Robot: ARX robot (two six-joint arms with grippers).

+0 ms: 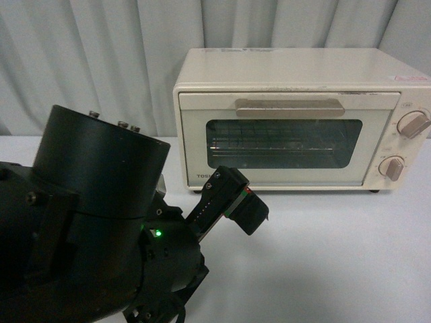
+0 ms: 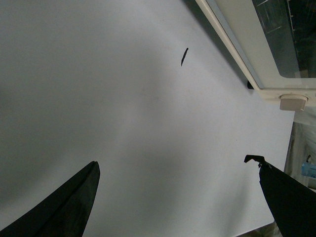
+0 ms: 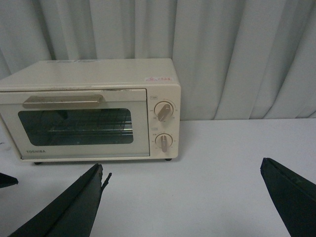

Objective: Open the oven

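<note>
The cream oven [image 1: 296, 121] stands at the back of the white table, its door shut. Its beige bar handle [image 1: 289, 108] runs above the glass window [image 1: 283, 142]; two round knobs [image 1: 412, 124] [image 1: 392, 168] are on its right. A wire rack shows behind the glass. My left gripper [image 2: 173, 161] is open and empty, low over the table in front of the oven's lower left corner [image 2: 256, 54]. My right gripper [image 3: 181, 165] is open and empty, well back from the oven [image 3: 89, 108], facing the handle [image 3: 63, 101] and knobs [image 3: 164, 111].
My left arm's big black body [image 1: 101, 222] fills the lower left of the front view. A pale curtain [image 1: 101, 54] hangs behind the oven. The white table [image 1: 337, 256] spreads in front of it. A small dark mark [image 2: 184, 56] lies on the table.
</note>
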